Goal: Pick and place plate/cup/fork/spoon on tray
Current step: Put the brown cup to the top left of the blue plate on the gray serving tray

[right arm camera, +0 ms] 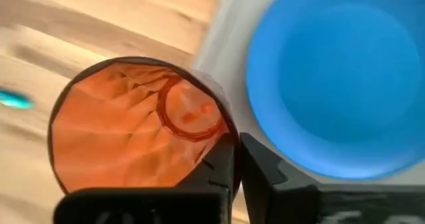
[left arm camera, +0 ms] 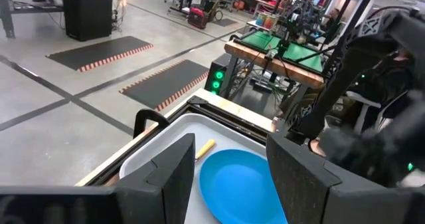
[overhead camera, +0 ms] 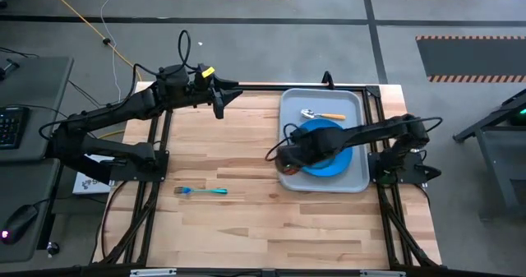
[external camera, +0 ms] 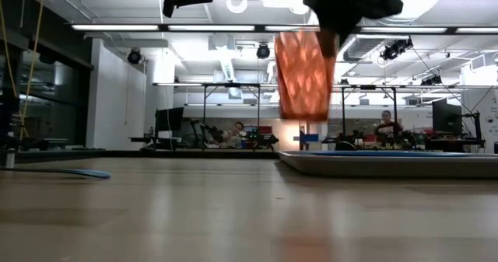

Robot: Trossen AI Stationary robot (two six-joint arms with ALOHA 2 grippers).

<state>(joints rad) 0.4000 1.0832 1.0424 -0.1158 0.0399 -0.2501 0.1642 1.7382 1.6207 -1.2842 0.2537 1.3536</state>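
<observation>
The red-orange cup (external camera: 303,71) hangs in my right gripper (overhead camera: 283,157), above the near left corner of the grey tray (overhead camera: 358,178). The blue plate (overhead camera: 330,148) lies flat in the tray. The spoon (overhead camera: 322,115), silver bowl and orange handle, lies in the tray beyond the plate. The teal fork (overhead camera: 201,191) lies flat on the wooden table, left of the tray. My left gripper (left arm camera: 229,177) is open and empty, raised over the table's far left part. My right gripper holds the cup by its rim (right arm camera: 226,134), one finger (right arm camera: 216,174) inside the cup and one (right arm camera: 269,174) outside it, pinching the wall. The fingers come from above. The cup (overhead camera: 288,165) hangs below them, mouth up, clear of table and tray.
The tray's raised rim (external camera: 373,159) stands below the hanging cup in the low view. Bare wood lies between the fork and the tray. Black frame rails run along the table's left and right edges. People sit at desks in the room beyond.
</observation>
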